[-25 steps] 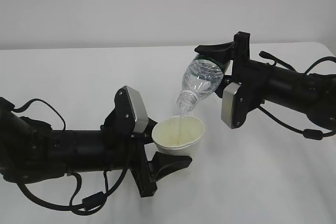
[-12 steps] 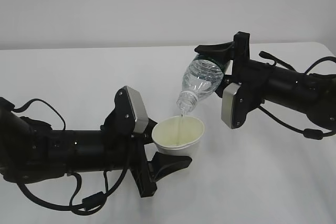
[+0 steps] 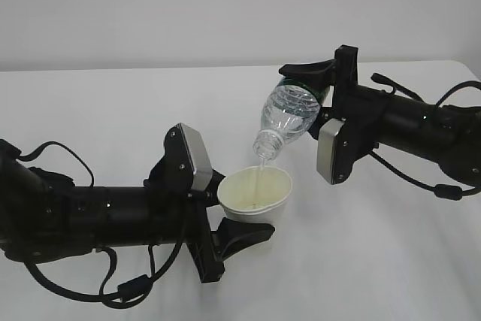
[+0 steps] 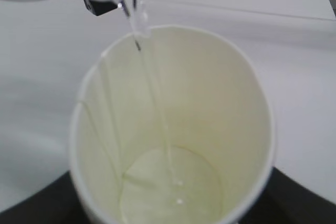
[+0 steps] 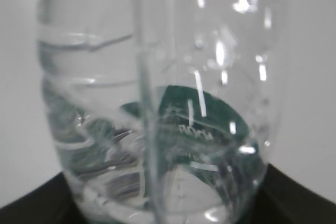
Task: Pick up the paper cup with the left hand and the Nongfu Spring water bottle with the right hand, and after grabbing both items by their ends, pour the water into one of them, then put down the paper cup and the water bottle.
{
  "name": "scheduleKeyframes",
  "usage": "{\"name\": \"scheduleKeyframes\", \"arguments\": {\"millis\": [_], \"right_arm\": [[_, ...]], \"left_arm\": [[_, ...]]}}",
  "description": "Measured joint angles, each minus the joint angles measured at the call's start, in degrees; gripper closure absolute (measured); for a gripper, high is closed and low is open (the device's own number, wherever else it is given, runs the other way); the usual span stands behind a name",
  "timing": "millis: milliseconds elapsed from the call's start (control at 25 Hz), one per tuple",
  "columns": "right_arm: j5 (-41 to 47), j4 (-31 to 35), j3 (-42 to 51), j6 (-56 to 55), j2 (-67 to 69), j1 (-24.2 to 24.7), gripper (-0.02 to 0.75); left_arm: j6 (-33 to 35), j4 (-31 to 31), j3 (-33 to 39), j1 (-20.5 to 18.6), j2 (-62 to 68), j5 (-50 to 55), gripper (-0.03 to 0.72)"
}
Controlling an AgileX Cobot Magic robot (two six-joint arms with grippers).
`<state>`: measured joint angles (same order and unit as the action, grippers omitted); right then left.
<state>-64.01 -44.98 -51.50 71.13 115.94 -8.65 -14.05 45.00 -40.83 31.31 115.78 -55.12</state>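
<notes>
Pouring step: water passes from bottle to cup above the white table.

We see the left gripper clasping the cup at its base, near centre, mouth tipped up and to the left; the right gripper clasps the bottle by its bottom end, neck slanted down-left just over the cup's far rim. A thin stream runs down the inner wall, and a shallow pool lies at the cup's bottom. We judge the pour to be mid-course. The next move calls for righting the bottle, then setting both items down upright and opening the jaws. We see nothing else on the table; only the two arms, close together, could hinder each other.
</notes>
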Motion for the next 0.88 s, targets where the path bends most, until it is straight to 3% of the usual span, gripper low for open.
{"name": "scheduleKeyframes", "arguments": {"millis": [880], "right_arm": [[0.0,0.3,0.0,0.5,0.0,0.0,0.272]], "left_arm": [[0.0,0.0,0.0,0.0,0.0,0.2,0.232]]}}
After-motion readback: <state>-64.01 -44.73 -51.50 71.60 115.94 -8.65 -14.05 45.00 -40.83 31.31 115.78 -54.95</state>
